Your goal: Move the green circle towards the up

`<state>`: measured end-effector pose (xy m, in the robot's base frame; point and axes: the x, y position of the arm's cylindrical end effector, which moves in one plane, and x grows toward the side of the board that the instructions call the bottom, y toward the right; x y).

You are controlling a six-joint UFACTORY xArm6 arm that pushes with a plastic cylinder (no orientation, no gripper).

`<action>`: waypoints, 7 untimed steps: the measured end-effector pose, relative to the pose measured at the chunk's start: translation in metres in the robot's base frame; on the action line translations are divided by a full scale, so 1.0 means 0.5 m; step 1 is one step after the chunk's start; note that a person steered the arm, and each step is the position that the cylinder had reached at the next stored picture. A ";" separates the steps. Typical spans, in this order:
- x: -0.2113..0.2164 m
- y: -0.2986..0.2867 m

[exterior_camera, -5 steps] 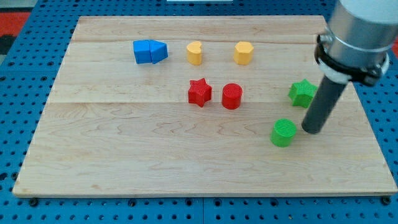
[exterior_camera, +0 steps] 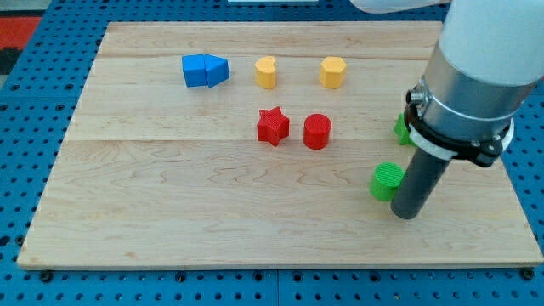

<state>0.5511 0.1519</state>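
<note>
Tip (exterior_camera: 406, 214) shifted below green circle (exterior_camera: 385, 180).

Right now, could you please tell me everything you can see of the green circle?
The green circle is a short, bright green cylinder with a ridged top and the look of plastic. It stands upright on the wooden board, at the view's lower right. Its right side is hidden behind my rod. My tip sits just below and to its right, seemingly against it, though contact cannot be confirmed. No other block touches it.
</note>
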 end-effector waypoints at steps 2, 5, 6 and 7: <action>-0.041 -0.019; -0.049 -0.104; -0.061 -0.108; -0.079 -0.105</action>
<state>0.5118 0.0995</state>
